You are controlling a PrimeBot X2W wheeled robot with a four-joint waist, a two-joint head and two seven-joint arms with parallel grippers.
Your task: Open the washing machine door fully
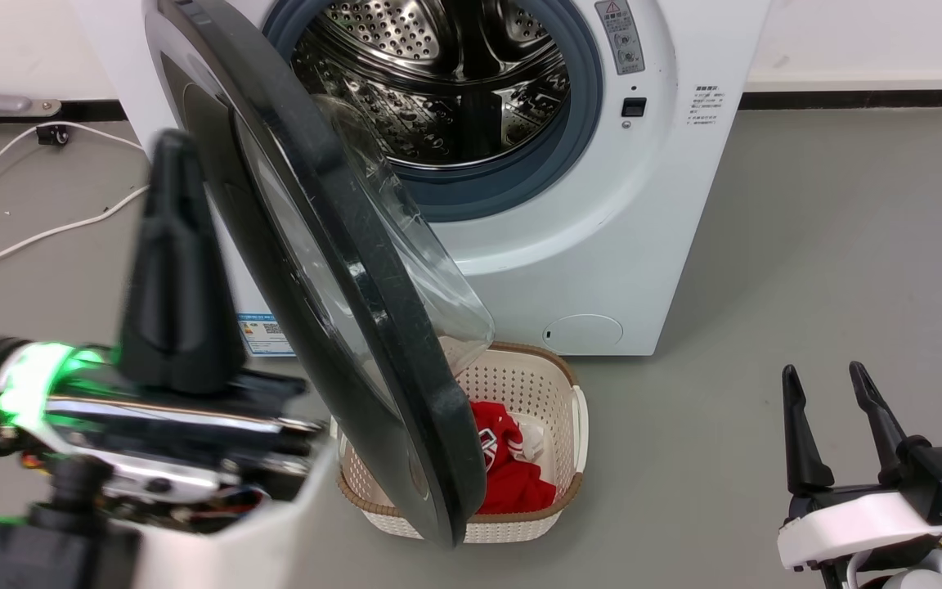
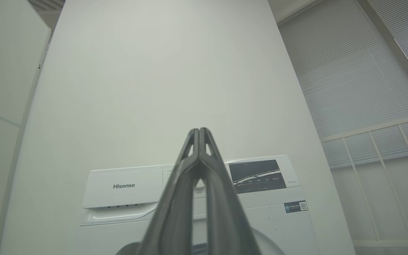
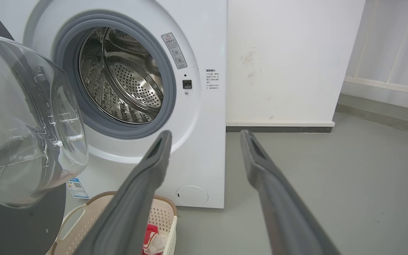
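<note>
1. Washing machine door (image 1: 340,245): swung out from the washing machine (image 1: 602,245), edge-on in my head view, lower rim over the basket (image 1: 557,384). The steel drum (image 1: 438,74) is exposed.
2. Left jaws: pressed together, empty, raised just beside the door's outer face. I cannot tell if they touch it.
3. Right jaws: apart, empty, low on my right, well apart from the door.
4. Basket: holds a red garment (image 1: 512,474).

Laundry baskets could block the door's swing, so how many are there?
1: a cream basket on the floor before the machine, beneath the open door, which may hide others.
</note>
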